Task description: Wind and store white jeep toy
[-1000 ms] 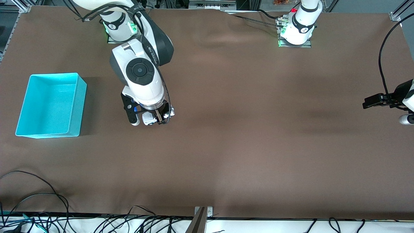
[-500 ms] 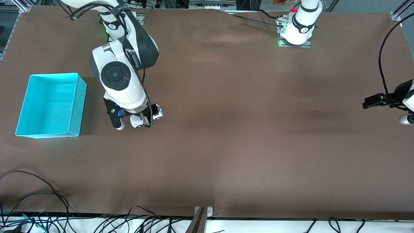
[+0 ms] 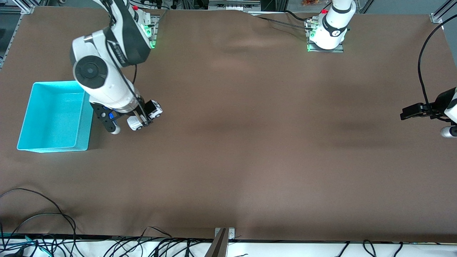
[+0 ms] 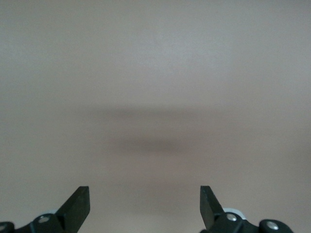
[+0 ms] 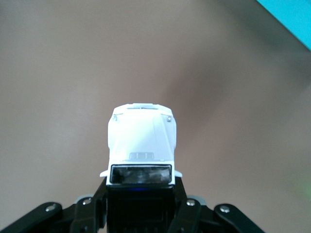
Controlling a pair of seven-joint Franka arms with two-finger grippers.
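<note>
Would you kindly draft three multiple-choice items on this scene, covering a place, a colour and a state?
1. Where is the small white toy jeep?
A. in the bin
B. held over the brown table beside the bin
C. under the left hand

2. What colour is the open rectangular plastic bin?
A. turquoise
B. red
C. yellow

3. The left hand is:
A. gripping the jeep
B. shut
C. open, holding nothing

Answers: B, the right hand grips it outside the bin; A, its walls are turquoise; C, the fingers stand apart over bare table.
</note>
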